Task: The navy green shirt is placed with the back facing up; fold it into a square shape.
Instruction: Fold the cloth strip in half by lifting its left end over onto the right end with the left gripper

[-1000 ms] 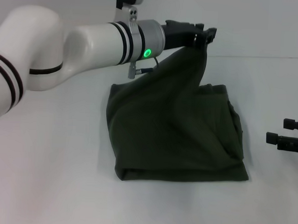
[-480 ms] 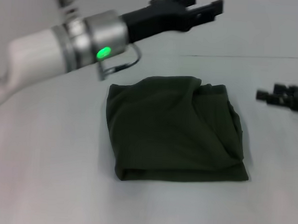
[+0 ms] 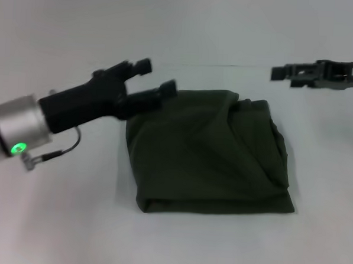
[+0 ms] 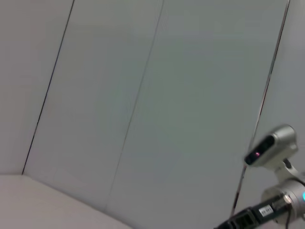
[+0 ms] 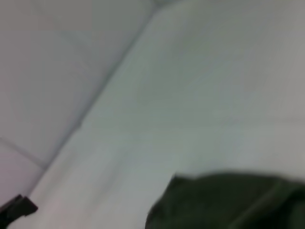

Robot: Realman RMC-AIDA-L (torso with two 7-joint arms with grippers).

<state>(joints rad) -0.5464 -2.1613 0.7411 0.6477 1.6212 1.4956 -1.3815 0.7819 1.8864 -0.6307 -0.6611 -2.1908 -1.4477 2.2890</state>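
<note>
One dark olive-green cloth shirt (image 3: 208, 154) folded into a rough square at mid-table, plain side up, near edge doubled and fairly straight, far right corner rumpled, with bare white tabletop (image 3: 71, 221) open on every side. Two black grippers above it: left gripper (image 3: 155, 83) over the shirt's far-left corner, fingers spread and holding nothing. Right gripper (image 3: 280, 72) beyond the far right edge, well clear of the cloth, fingers open.
</note>
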